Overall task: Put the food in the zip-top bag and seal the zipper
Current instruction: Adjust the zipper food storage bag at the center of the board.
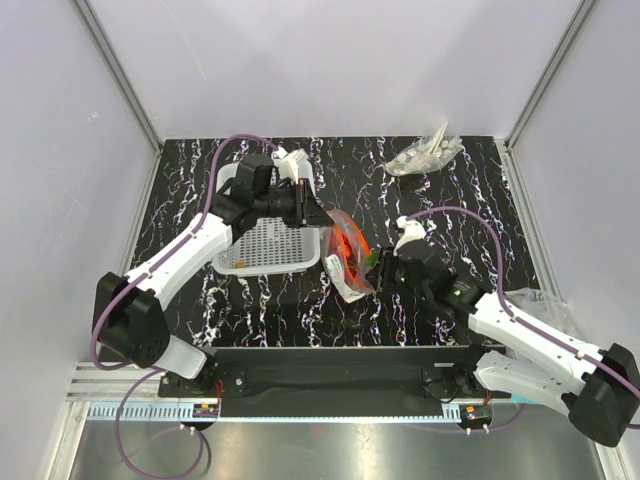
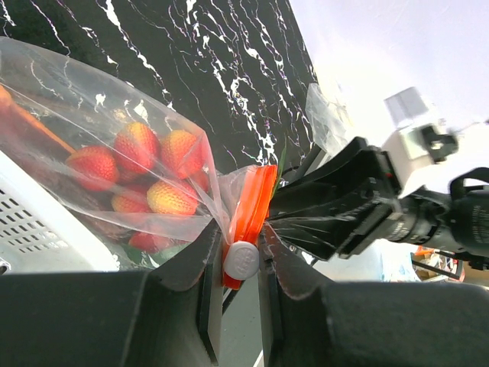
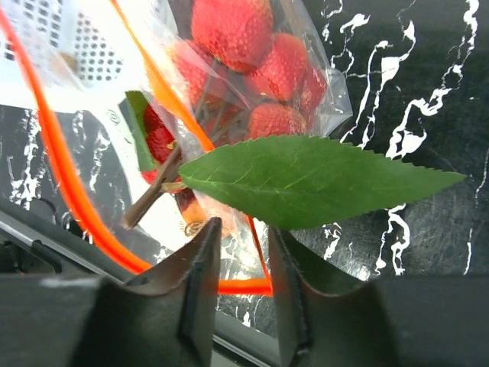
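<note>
The zip-top bag [image 1: 346,252] hangs between my two grippers, just right of the white basket. Red strawberry-like food [image 2: 137,172] fills it, also seen in the right wrist view as food [image 3: 252,46]. My left gripper [image 2: 241,235] is shut on the orange zipper [image 2: 256,206] at its white slider tab [image 2: 243,261]. A large green leaf [image 3: 321,180] and a brown stem stick out of the bag's mouth. My right gripper [image 3: 243,229] stands open just below the leaf, the zipper's corner [image 3: 248,287] showing in the gap behind its fingers. Seen from above, left gripper [image 1: 318,214] and right gripper [image 1: 382,268] flank the bag.
A white lattice basket [image 1: 228,266] sits under the left arm, touching the bag's left side. A crumpled clear plastic wad [image 1: 425,155] lies at the back right. More clear plastic [image 1: 545,300] lies by the right arm at the table's right edge.
</note>
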Tool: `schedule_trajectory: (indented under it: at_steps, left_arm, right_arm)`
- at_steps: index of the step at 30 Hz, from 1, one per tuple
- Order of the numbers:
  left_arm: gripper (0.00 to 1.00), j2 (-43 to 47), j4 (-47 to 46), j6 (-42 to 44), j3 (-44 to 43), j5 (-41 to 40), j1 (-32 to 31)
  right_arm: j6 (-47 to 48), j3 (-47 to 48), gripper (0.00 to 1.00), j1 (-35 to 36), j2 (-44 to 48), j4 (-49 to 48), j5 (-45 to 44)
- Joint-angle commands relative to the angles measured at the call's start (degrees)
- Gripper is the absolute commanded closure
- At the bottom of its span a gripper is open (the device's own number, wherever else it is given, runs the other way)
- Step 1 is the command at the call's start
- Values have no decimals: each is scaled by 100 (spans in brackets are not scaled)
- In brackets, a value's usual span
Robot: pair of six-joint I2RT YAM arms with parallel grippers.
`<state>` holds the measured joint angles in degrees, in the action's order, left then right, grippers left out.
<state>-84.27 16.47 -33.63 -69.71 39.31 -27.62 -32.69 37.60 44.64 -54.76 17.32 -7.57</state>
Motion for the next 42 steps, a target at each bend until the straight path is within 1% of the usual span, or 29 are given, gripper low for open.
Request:
schedule_trajectory:
  at_steps: [1, 3, 4, 6, 7, 9, 10, 11, 12, 13, 14, 15, 16, 17, 19, 20, 21, 22, 24, 28, 32, 33, 35, 36, 38, 39, 40, 41, 42]
  left_arm:
    - [100, 262, -285, 14, -77, 200, 63]
    - [100, 262, -258, 23, -104, 200, 72]
    - [100, 262, -223, 32, -130, 200, 90]
    - [100, 271, -188, 40, -191, 200, 90]
    - [100, 279, -153, 40, -227, 217, 81]
    - [100, 306, -100, 58, -349, 244, 81]
    - [100, 315, -13, 84, -411, 253, 90]
    - [100, 323, 40, 110, -472, 244, 81]
    - [100, 332, 93, 128, -534, 261, 81]
    - [100, 367, 102, 137, -604, 296, 81]
    - [96, 437, 76, 120, -614, 305, 81]
    - [90, 490, 41, 67, -596, 305, 81]
    - [83, 543, -46, 41, -553, 279, 90]
    - [62, 595, -47, 40, -517, 244, 81]
    - [47, 754, -39, 93, -369, 87, 81]
    - [40, 824, -47, 119, -298, 25, 81]
    - [27, 938, -39, 189, -254, -28, 90]
    - [23, 991, -4, 233, -201, -98, 81]
    - [19, 1079, 49, 339, -104, -151, 81]
    - [17, 1185, 163, 568, -8, -205, 81]
    - [16, 1281, 199, 691, 221, -502, 63]
    - [16, 1308, 147, 717, 343, -582, 55]
    - [12, 1421, -72, 674, 580, -723, 46]
    - [8, 1474, -265, 578, 773, -740, 46]
    - [1, 1693, -1169, 454, 1466, -741, 2]
    - [1, 1764, -1564, 297, 1713, -749, -7]
    - [1, 1843, -2368, 226, 1942, -767, -16]
    - [1, 1905, -2733, 147, 2396, -819, -42]
    - [1, 1966, -3389, 68, 2566, -846, -59]
  right_arm:
    - [122, -52, 64, 44, -140, -475, 160]
    - [157, -43, 71, 36, -158, -475, 168]
    - [166, -17, 85, 36, -140, -414, 177]
    - [245, 202, 99, 36, -35, -230, 142]
    - [289, 334, 100, 36, 18, 136, 12]
    - [481, 1053, 100, 36, 176, 682, -182]
    - [561, 1378, 100, 27, 203, 1294, -401]
    - [649, 1729, 100, 27, 185, 1622, -490]
    - [780, 2490, 100, 36, 124, 1956, -578]
    - [851, 2898, 100, 36, 37, 2603, -718]
    - [921, 3641, 100, 36, -182, 2897, -754]
    - [1044, 3979, 100, 36, -332, 3178, -789]
    - [1089, 4287, 100, 36, -490, 3712, -868]
    - [1124, 4656, 100, 36, -787, 3900, -895]
    - [1168, 4730, 100, 36, -1061, 4155, -1008]
    - [1142, 4556, 100, 36, -1254, 4148, -1044]
    - [1124, 4432, 100, 36, -1326, 4104, -1036]
    - [1081, 4309, 100, 44, -1353, 3947, -923]
    - [967, 3949, 100, 36, -1309, 3736, -799]
    - [887, 3711, 100, 27, -1195, 3533, -772]
    - [1097, 3360, 100, 36, -880, 3296, -413]
    - [1167, 3298, 100, 27, -800, 3243, -342]
    - [1194, 3192, 100, 36, -624, 3234, -341]
    - [1212, 3174, 100, 27, -562, 3251, -324]
    - [1238, 3174, 100, 44, -396, 3339, -306]
    - [1265, 3191, 100, 36, -343, 3365, -315]
    - [1291, 3218, 100, 27, -299, 3453, -324]
    - [1291, 3279, 100, 27, -202, 3514, -376]
    - [1317, 3306, 100, 36, -149, 3567, -429]
